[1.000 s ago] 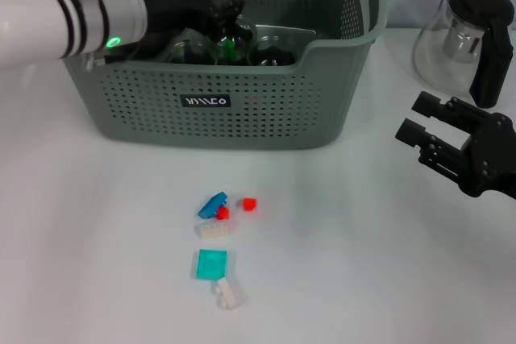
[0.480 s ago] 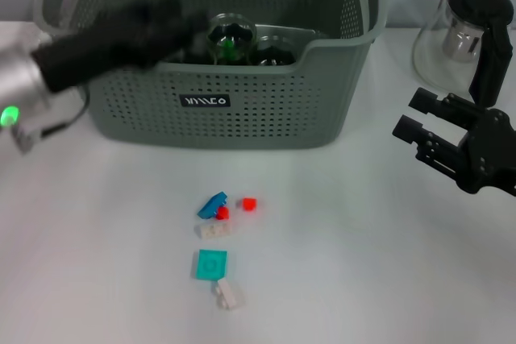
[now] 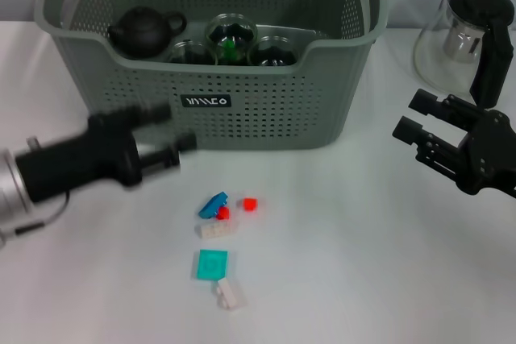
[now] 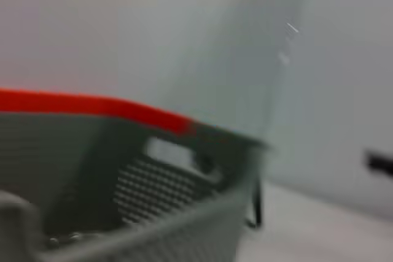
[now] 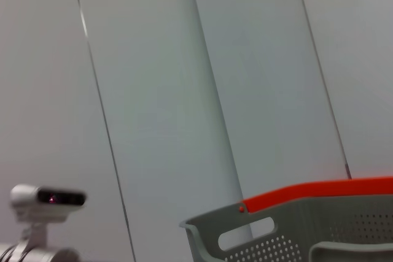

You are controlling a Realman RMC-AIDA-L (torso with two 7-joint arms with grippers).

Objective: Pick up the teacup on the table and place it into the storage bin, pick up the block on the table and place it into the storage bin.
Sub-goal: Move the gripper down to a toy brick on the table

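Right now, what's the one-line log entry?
left pincer: open, empty, before bin | right pincer: open, idle | blocks: on table

Up close, the grey-green perforated plastic storage bin fills the lower frame, its orange handle clip running along the rim above a slotted handle opening. Pale wall panels stand behind; white tabletop beside it.

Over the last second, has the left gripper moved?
Yes. The left gripper has come out of the grey-green perforated storage bin and now sits in front of it, nearer the small blocks.
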